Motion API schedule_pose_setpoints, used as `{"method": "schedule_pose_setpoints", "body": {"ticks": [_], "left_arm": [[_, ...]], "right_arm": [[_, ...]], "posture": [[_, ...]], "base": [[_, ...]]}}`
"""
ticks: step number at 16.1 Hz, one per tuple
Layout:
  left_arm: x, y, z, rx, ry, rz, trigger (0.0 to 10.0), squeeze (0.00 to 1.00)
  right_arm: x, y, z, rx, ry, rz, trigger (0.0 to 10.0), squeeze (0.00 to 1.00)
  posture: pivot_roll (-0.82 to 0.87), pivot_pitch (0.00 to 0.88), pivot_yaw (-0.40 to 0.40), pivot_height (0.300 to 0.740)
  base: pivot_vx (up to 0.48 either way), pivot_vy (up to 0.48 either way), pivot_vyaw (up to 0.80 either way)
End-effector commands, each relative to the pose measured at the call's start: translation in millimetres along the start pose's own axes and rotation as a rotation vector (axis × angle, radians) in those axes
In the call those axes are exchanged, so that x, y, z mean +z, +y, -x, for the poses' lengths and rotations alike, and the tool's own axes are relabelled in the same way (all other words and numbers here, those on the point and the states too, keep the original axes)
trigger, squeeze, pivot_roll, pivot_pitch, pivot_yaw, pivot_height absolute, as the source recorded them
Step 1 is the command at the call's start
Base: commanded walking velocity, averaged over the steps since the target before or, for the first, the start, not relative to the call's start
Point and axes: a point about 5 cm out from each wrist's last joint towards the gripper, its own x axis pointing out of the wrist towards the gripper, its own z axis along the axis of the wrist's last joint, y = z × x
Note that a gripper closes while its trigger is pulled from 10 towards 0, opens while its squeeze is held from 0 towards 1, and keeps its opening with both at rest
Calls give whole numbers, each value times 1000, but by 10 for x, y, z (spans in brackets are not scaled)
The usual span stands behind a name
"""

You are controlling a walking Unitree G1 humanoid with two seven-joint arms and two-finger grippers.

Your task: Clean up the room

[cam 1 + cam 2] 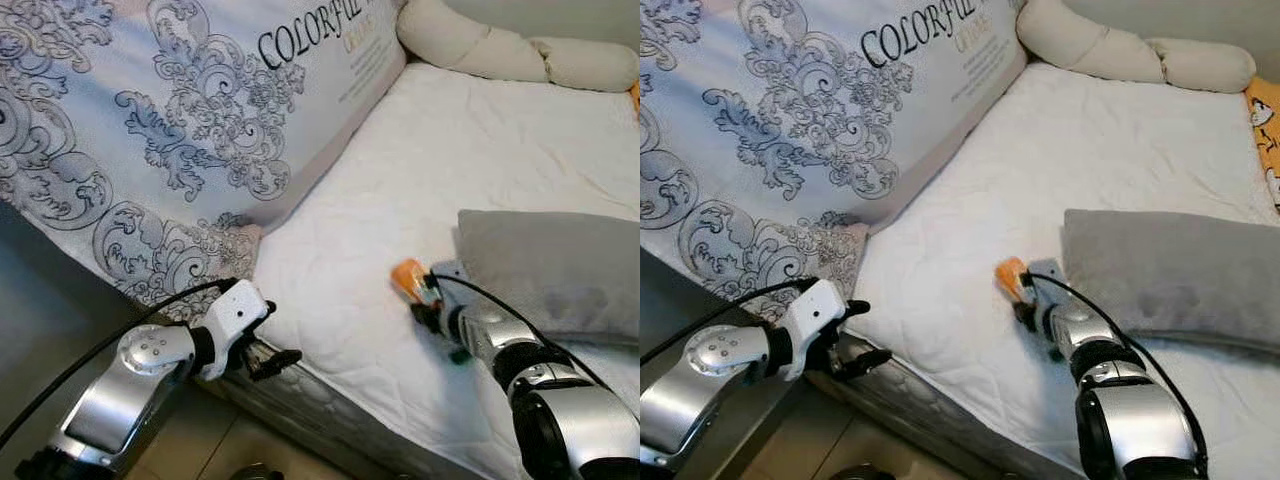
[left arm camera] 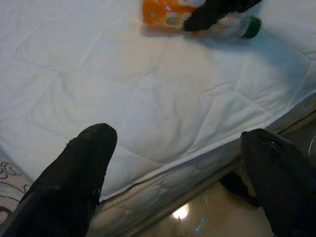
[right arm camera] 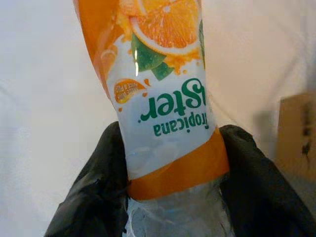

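Bottle: bottle with an orange-and-white juice label and a green cap, held above the bed, just beside the near corner of the grey pillow.

Landmark: grey pillow — everything below is placed against it.

Right gripper: right gripper sits at the bottle, beside the pillow's near corner; its jaws are pinching the bottle, one black finger on each side of the clear body just past the label's orange band.

Left gripper: left gripper hangs well away from the pillow, off the bed's near edge; its jaws are spread wide and hold nothing.

Bedding: a large patterned cushion leans on the far side of the bed from the pillow, and a long cream bolster lies beyond the pillow at the bed's head.

Handling, as a judgement: thin clear plastic, looks empty or nearly so — light, easily crushed, with a glossy label that may slip.

Where to hold: around the middle of the body, across its width, as the jaws now have it; the ridged clear part likely gives better purchase than the slick label.

Risk: squeezing hard could buckle the wall and let the bottle twist or pop out.

Step in hand: probably the pick-up, before carrying it off the bed.
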Motion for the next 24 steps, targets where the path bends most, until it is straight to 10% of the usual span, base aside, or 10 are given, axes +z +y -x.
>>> {"method": "schedule_pose_setpoints", "body": {"ticks": [1,5,7,16,17,18,20,21,22,24], "left_arm": [[11,-9,31,18,-16,21,10000,0],[-25,-40,53,110,-74,134,10000,0],[1,3,22,256,-121,181,10000,0],[37,44,-139,495,-87,196,10000,0],[40,68,-129,511,-89,198,10000,0],[42,75,-125,515,-89,198,10000,0],[42,71,-120,509,-79,181,10000,0],[50,85,-111,518,-83,180,10000,0],[55,109,-96,531,-86,178,10000,0],[50,120,-81,539,-86,177,10000,0]], "right_arm": [[174,3,16,13,-107,-62,0,0],[428,-110,172,-9,-357,-226,0,0],[431,-81,352,-25,-484,-234,10000,0],[178,567,587,217,-458,-138,10000,0],[171,562,599,214,-460,-148,7725,0],[167,559,605,217,-461,-167,0,0],[161,565,626,225,-463,-166,0,0],[157,567,634,221,-459,-171,2078,0],[141,569,630,223,-451,-180,10000,0],[122,593,632,242,-443,-199,10000,0]], "posture": [[15,0,32,740],[-18,0,36,740],[-18,0,18,740],[6,0,-8,740],[10,0,-9,740],[10,0,-9,740],[20,0,-13,740],[24,0,-14,740],[25,0,-13,740],[26,0,-11,740]], "base": [[0,0,0],[0,0,0],[0,0,0],[0,0,800],[0,0,800],[0,0,800],[0,0,800],[0,0,800],[0,0,800],[0,0,800]]}}
